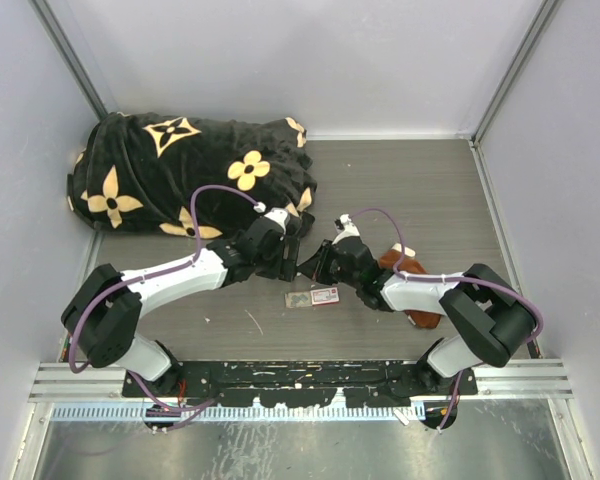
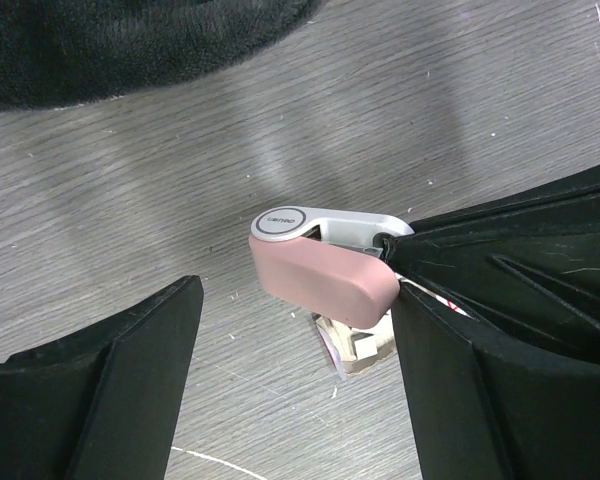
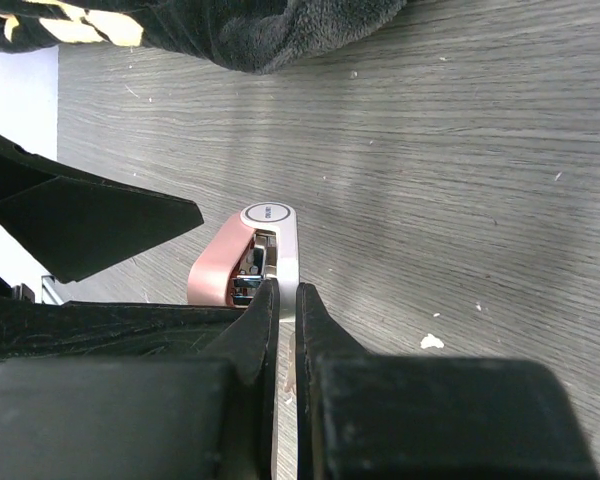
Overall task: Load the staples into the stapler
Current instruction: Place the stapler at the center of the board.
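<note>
The stapler [image 3: 220,262], pale pink and white, is held above the table with its pink top swung away from the white base; the metal inner part shows. My right gripper [image 3: 285,300] is shut on the white base. In the left wrist view the stapler [image 2: 315,275] hangs between my left gripper's [image 2: 300,385] open fingers, its pink top against the right finger [image 2: 480,390]. The staples' white box with the red label [image 1: 316,297] lies on the table just below both grippers [image 1: 300,265]; it is partly hidden under the stapler in the left wrist view [image 2: 348,348]. No loose staple strip shows.
A black blanket with yellow flowers [image 1: 190,170] lies at the back left. A rust-brown cloth [image 1: 408,268] lies under the right arm. Grey walls close the table on the left, back and right. A metal rail [image 1: 300,378] runs along the near edge.
</note>
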You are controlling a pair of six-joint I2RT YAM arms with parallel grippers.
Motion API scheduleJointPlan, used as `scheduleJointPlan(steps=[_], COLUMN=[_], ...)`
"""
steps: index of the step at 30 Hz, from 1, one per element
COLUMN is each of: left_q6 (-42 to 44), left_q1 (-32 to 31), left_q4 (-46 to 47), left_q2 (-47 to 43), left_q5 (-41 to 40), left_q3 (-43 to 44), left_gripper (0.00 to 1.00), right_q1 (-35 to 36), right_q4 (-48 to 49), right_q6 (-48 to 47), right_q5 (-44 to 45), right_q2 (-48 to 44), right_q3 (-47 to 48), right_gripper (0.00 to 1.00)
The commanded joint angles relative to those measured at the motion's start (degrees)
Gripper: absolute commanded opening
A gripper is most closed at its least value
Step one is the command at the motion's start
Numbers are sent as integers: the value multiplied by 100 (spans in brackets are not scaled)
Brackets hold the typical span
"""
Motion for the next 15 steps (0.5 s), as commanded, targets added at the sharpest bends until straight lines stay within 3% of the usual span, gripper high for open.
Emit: scheduleJointPlan(steps=[1,15], left_q6=[81,-20], left_q1=[119,831], left_q4=[286,482], left_q2=[-181,-552], left_q5=[-240,173], left_q3=[20,-445], left_gripper=[76,74], right_q1=[-106,-320], right_q4=[246,42], right_q6=[-98,-246], right_q5=[-115,-292], right_q2=[13,34], right_q3=[206,158], right_gripper=[0,0])
